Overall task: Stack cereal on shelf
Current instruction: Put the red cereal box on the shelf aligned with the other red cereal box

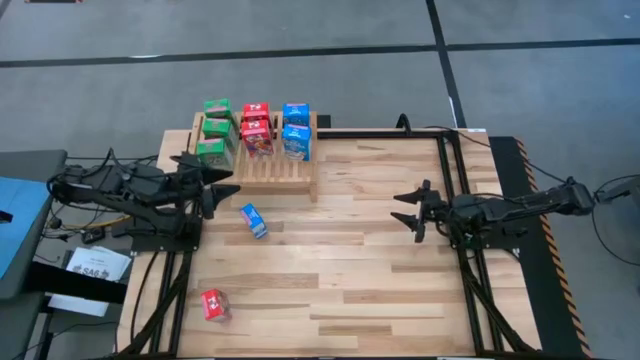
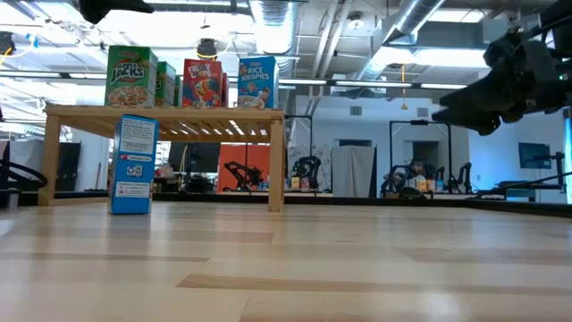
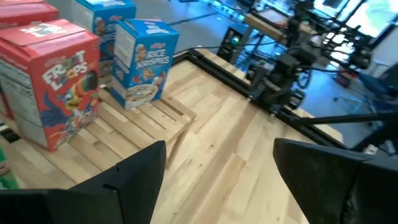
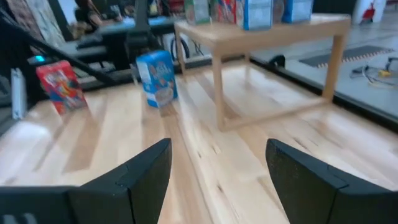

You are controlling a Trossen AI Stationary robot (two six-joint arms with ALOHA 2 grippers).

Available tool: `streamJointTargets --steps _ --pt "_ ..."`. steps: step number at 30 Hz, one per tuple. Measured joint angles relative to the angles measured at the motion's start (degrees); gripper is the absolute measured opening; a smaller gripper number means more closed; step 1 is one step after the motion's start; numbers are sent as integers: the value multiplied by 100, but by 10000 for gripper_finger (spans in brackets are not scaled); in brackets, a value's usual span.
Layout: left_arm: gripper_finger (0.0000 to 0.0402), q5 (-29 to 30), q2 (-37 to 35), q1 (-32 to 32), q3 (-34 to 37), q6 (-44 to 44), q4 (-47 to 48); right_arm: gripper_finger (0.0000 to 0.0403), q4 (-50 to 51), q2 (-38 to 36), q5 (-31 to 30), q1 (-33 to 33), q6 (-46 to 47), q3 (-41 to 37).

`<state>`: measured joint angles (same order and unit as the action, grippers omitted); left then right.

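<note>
Left jaws: the left gripper (image 1: 222, 183) is held apart and empty, nothing being seen between its fingers (image 3: 134, 171) in its wrist view.
Right jaws: the right gripper (image 1: 410, 207) is spread wide and empty, raised over bare planks.
Shelf: the shelf (image 1: 290, 170) is found just beyond the left jaws and well apart from the right jaws, across the table (image 1: 380, 290).
Done: seven cereal boxes are counted on the slats, namely three green boxes (image 1: 215, 130), two red boxes (image 1: 256, 128) and two blue boxes (image 1: 295, 130).
Left: two boxes are judged still to be placed.
Blue box: one blue box (image 1: 254, 221) is seen upright on the planks, near the left jaws on the side away from the shelf.
Red box: one red box (image 1: 214, 305) is seen well apart from both jaws, by the table's near edge.
Progress: the task is judged mostly finished.
</note>
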<state>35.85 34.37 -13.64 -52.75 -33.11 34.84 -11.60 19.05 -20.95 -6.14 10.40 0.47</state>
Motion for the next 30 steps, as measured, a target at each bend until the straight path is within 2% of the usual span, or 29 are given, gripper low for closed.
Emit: streamJointTargets --steps 7,14,23,26,30 --pt "286 -390 -77 0 0 -11 -8 286 319 0 0 136 523 -3" --pt "286 -1335 -75 -1 0 -87 -49 286 631 0 -2 180 612 -7" --pt "286 -2346 -75 -21 0 77 -795 286 694 0 -2 180 612 -11" --pt "286 -2517 -75 -88 0 87 -1049 286 705 0 -2 180 614 -11" --pt "286 -2402 -59 -230 0 -124 -1347 286 709 0 -2 180 616 -13"
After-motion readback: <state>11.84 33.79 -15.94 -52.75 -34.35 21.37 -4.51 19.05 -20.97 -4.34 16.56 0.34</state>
